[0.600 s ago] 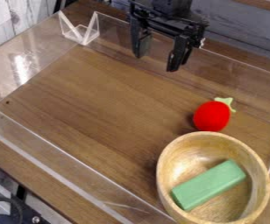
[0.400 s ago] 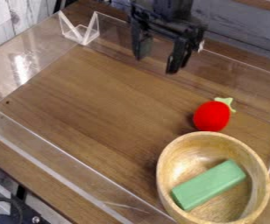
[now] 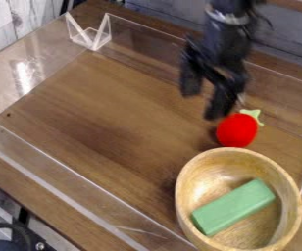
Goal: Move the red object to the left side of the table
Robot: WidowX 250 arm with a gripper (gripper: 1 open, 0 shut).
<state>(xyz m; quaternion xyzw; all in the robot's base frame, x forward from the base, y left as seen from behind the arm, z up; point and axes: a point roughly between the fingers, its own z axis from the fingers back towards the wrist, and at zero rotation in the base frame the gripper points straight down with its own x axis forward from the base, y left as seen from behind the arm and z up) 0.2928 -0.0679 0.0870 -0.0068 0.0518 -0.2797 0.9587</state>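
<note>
Your jaws [image 3: 206, 95] stand open, blurred, over the counter [image 3: 101, 118]. Red toy fruit [image 3: 237, 130] on the counter, just beyond the wooden bowl [image 3: 239, 201]; green block [image 3: 233, 207] inside the bowl.

Wooden bowl [image 3: 190, 186], round; green rectangular block [image 3: 233, 207] inside, tilted. Clear acrylic walls [image 3: 62, 185].

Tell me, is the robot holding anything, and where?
No, the open gripper holds nothing; the red fruit sits on the table.
</note>
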